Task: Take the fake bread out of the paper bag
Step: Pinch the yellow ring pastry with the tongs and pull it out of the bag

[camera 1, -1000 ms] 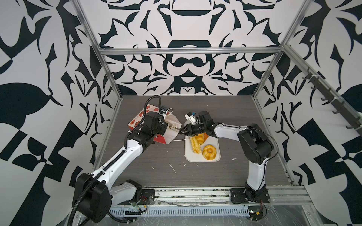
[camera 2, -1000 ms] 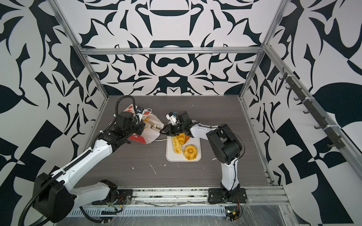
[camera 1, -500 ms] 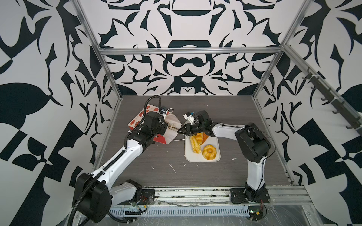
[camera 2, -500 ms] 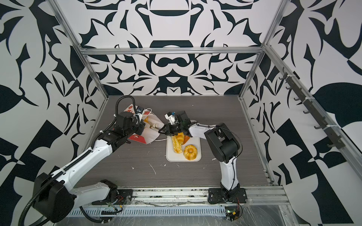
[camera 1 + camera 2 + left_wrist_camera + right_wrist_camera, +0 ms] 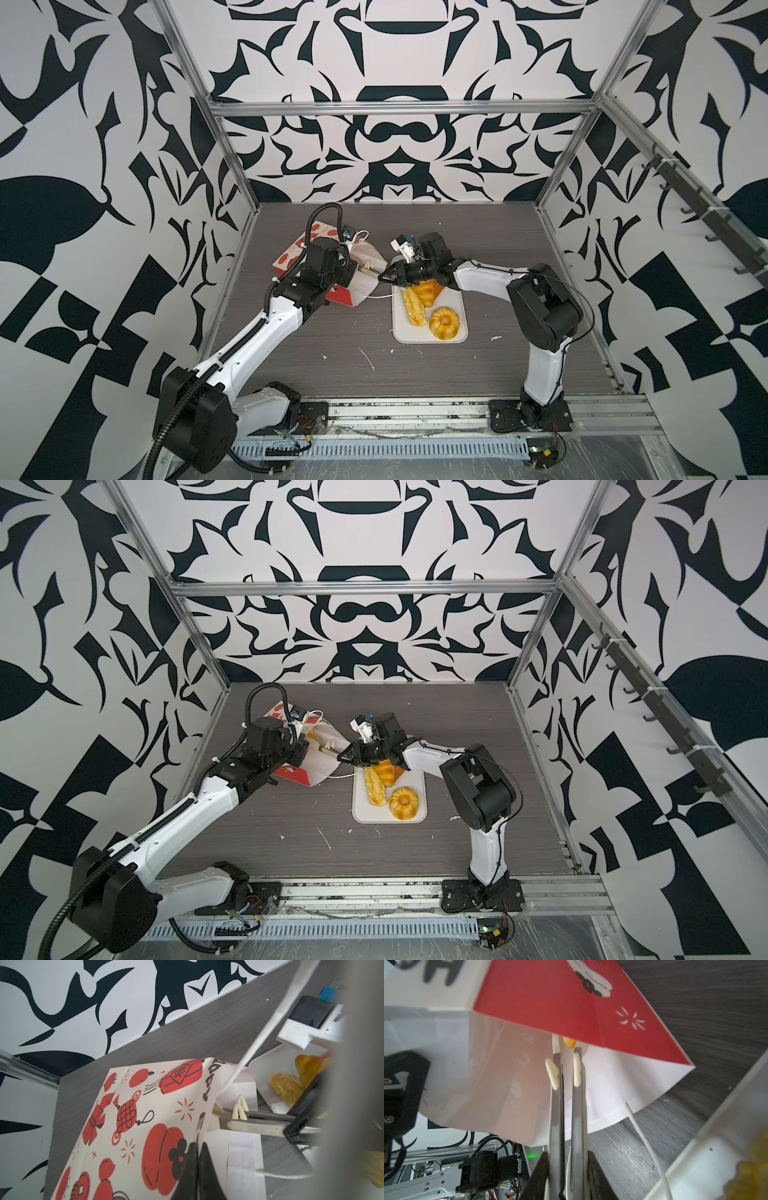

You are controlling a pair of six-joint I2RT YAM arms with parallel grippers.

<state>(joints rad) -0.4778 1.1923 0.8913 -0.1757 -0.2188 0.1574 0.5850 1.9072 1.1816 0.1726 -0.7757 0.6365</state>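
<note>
The paper bag (image 5: 291, 259) lies on its side at the back left, its white mouth facing the tray. My left gripper (image 5: 198, 1145) is shut on the rim of the bag (image 5: 145, 1115). My right gripper (image 5: 566, 1159) is shut on grey tongs (image 5: 577, 1105) with cream tips, which reach into the bag's mouth (image 5: 512, 1076). A yellow bit of fake bread (image 5: 569, 1042) shows right at the tong tips under the red wall; whether it is pinched is hidden. On the white tray (image 5: 459, 293) lie a long stick (image 5: 414, 306), a ring bun (image 5: 444, 323) and an orange piece (image 5: 428, 289).
A white cord handle (image 5: 380, 296) trails from the bag's mouth toward the tray (image 5: 415, 781). Small white scraps (image 5: 368, 359) dot the grey table in front. Aluminium frame posts and patterned walls close in the left, right and back.
The right arm has pushed the tongs a little to the left, deeper into the bag's mouth, and the tong arms have come closer together. The left gripper and bag have stayed put.
</note>
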